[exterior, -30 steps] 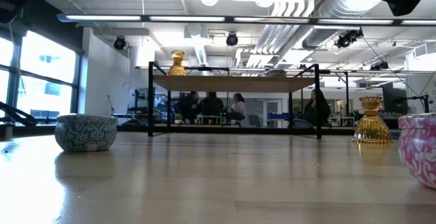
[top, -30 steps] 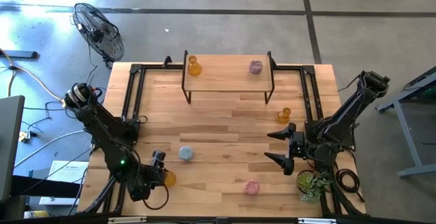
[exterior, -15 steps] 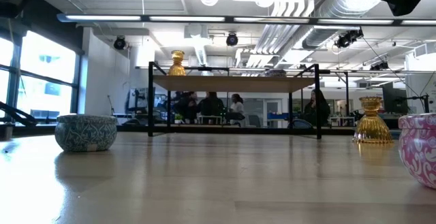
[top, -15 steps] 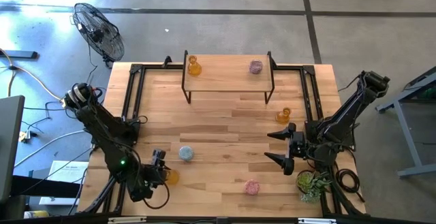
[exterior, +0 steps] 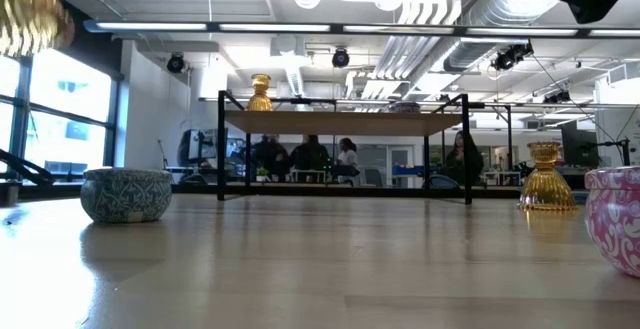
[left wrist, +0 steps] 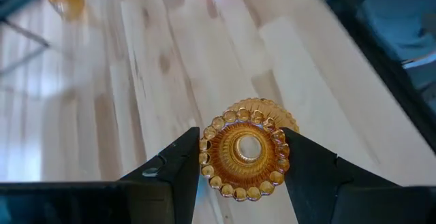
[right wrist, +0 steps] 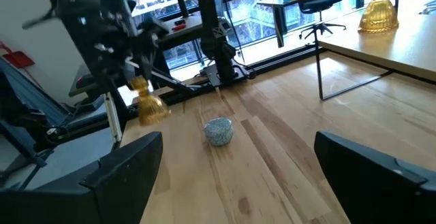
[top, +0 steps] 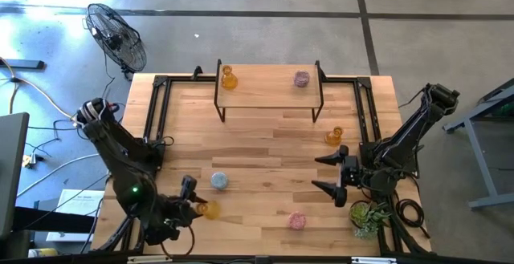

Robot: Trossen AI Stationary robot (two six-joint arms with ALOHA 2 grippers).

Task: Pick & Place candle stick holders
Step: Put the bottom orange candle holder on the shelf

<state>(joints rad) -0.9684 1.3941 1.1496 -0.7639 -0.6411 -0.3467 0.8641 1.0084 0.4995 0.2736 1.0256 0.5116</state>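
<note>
My left gripper point(left wrist: 244, 163) is near the table's front left corner, shut on an amber candle stick holder point(top: 207, 209) that is lifted above the wood. That holder also shows in the right wrist view point(right wrist: 148, 105) and blurred in the low view point(exterior: 30, 14). A pale blue holder point(top: 219, 181) stands on its base just beyond it. A pink holder point(top: 297, 220) stands near the front edge and an amber one point(top: 334, 136) at the right. An amber holder point(top: 228, 78) and a pink one point(top: 301, 78) stand on the raised shelf. My right gripper point(top: 316, 172) waits open at the right. My left gripper pinches the amber holder's narrow beaded top point(left wrist: 216, 125) between its two fingers, one on each side. The fingers slant down from the near left. The holder hangs below them, its wide bell-shaped foot point(right wrist: 152, 112) lowest, tilted and clear of the table.
A black-legged wooden shelf point(top: 269, 95) stands at the far edge. Black frame rails point(top: 157, 111) run along the table's left and right sides. A green potted plant point(top: 368, 216) sits at the near right corner. A fan point(top: 119, 39) stands off the table at far left.
My left gripper has risen with the amber holder, lifting it clear of the table, and has tipped and rolled somewhat. The holder has drifted a little toward the table's right and now shows high at the low view's left edge.
</note>
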